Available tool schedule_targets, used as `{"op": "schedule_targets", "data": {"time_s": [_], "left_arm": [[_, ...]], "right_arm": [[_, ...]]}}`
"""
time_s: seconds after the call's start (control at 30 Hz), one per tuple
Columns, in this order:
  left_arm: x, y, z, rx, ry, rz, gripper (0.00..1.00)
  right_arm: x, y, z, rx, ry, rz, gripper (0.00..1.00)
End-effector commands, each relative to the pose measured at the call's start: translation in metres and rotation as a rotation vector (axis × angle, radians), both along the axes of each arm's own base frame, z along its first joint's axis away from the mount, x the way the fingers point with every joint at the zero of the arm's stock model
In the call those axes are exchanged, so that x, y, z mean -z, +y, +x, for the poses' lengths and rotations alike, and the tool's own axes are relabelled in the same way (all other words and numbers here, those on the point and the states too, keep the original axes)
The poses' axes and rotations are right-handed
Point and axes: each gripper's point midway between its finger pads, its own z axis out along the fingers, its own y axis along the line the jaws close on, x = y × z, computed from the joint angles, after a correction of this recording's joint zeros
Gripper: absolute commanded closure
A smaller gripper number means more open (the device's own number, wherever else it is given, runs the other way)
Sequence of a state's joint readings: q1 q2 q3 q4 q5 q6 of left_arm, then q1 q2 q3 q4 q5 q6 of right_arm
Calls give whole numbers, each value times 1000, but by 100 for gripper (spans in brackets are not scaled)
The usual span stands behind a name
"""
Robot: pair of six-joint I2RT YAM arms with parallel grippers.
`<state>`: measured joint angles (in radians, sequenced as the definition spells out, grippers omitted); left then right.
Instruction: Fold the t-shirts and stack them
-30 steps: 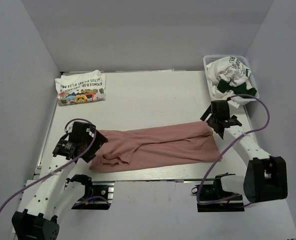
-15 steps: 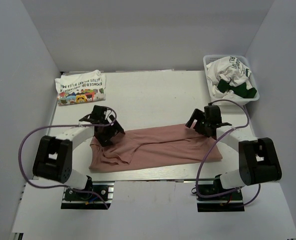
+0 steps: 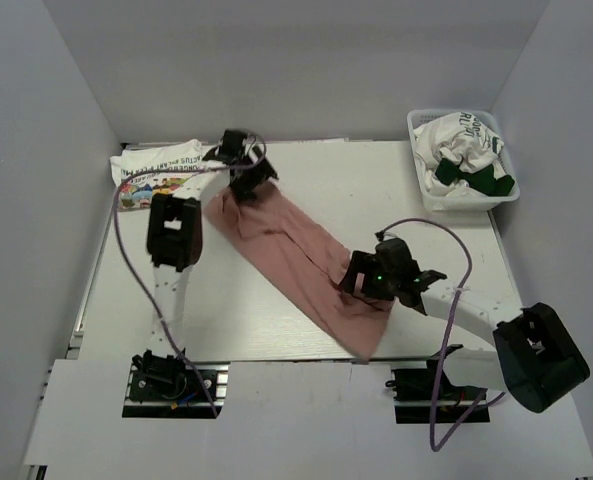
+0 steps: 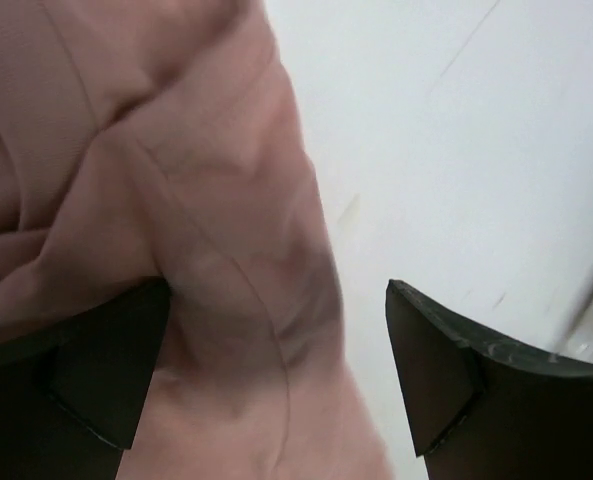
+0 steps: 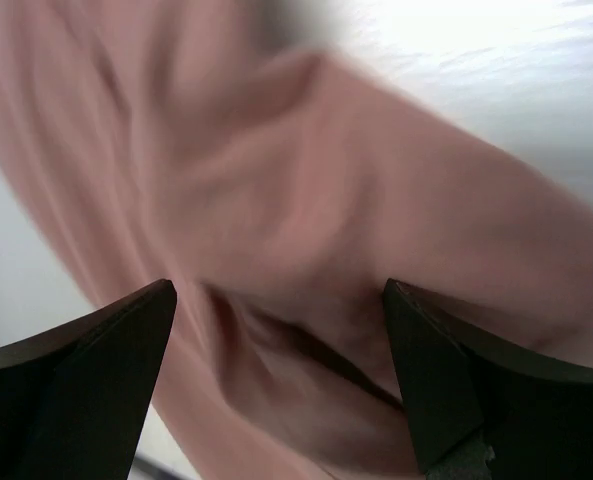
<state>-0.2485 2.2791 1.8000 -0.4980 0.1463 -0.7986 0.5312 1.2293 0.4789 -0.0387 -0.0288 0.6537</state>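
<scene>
Top external view
- Basket: white lattice tub at the far right corner of the table. It holds a loose heap of white tees with dark lettering and a dark green tee spilling toward its near rim.
- Pink tee: a long diagonal strip, well left of the basket and nearer the arm bases. Its lower end lies at the table's near edge.
- Folded cartoon-print tee: far left of the basket, level with it.
- Left gripper: on the strip's end level with the basket, just beside the folded tee.
- Right gripper: on the strip's other end, nearer than the basket.
- Risk: the lower end could slide off the near edge if drawn further from the basket. The left arm could also brush the folded tee and spoil it.

Left wrist view
- Left gripper: fingers spread wide and nothing pinched, with pink tee creased between and under them.
- Risk: the unclamped cloth may bunch or slip rather than follow.

Right wrist view
- Right gripper: fingers released and wide, above rumpled pink tee. The picture is blurred.
- Risk: a grab here may take several layers at once
</scene>
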Motion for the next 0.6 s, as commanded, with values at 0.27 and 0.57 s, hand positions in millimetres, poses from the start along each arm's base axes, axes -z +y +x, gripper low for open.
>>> {"op": "schedule_targets", "data": {"time_s": [0.27, 0.57], "left_arm": [[67, -95, 104, 134, -210, -245, 1], [48, -136, 104, 251, -345, -306, 1]], "right_arm": [[19, 46, -159, -701, 215, -52, 10], [20, 80, -184, -928, 139, -13, 10]]}}
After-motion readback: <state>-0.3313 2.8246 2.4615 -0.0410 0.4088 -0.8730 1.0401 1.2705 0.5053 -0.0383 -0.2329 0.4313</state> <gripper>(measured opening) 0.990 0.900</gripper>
